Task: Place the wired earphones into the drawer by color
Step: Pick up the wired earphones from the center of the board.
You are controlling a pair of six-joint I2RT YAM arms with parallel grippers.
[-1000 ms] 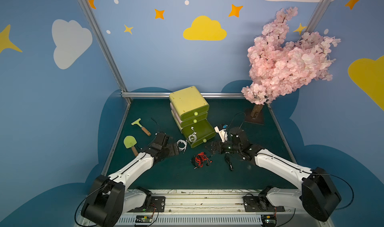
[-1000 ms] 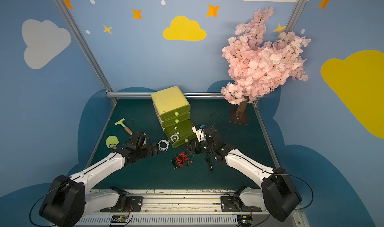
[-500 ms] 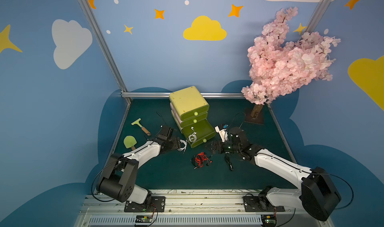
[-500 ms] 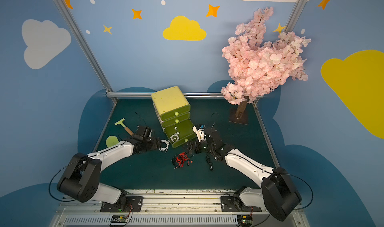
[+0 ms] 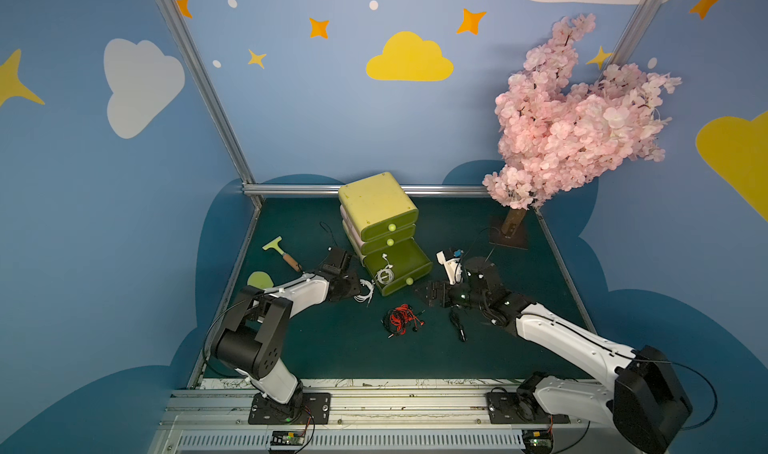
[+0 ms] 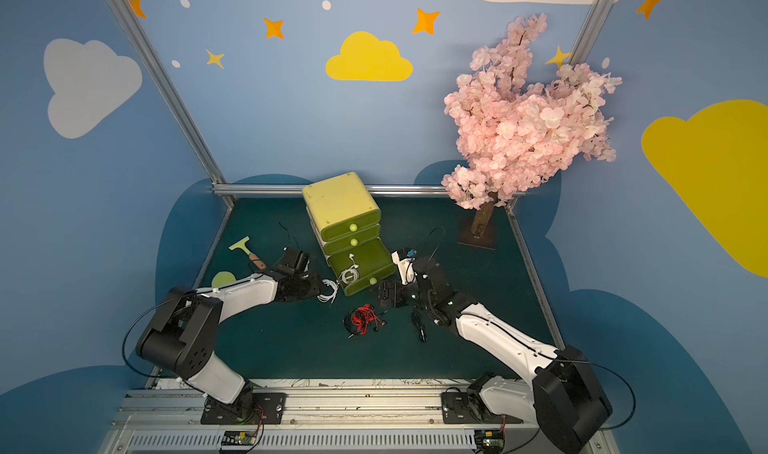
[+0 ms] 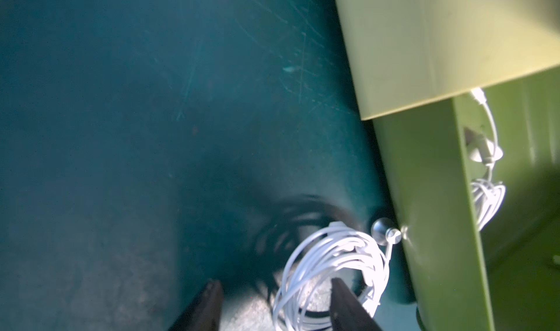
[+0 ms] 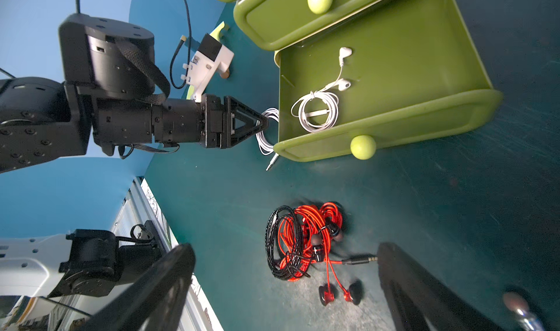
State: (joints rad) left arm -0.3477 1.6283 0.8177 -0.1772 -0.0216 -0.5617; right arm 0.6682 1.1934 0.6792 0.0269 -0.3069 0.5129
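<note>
Left hand (image 7: pixel 275 302) has its fingers part-spread around a white earphone coil (image 7: pixel 331 269) lying on the tabletop (image 5: pixel 332 348), touching the open bottom drawer's (image 5: pixel 409 265) left wall; grip not confirmed. A second white coil (image 8: pixel 318 111) lies inside that drawer. Right hand (image 8: pixel 285 287) is spread wide over the red-and-black earphones (image 5: pixel 401 319); black earphones (image 5: pixel 457 327) lie just right, toy tools (image 5: pixel 282 254) far left.

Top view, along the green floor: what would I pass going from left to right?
In a top view: green scraper → white earphone coil on the floor → open drawer → red-and-black earphones → black cable → tree base.
</note>
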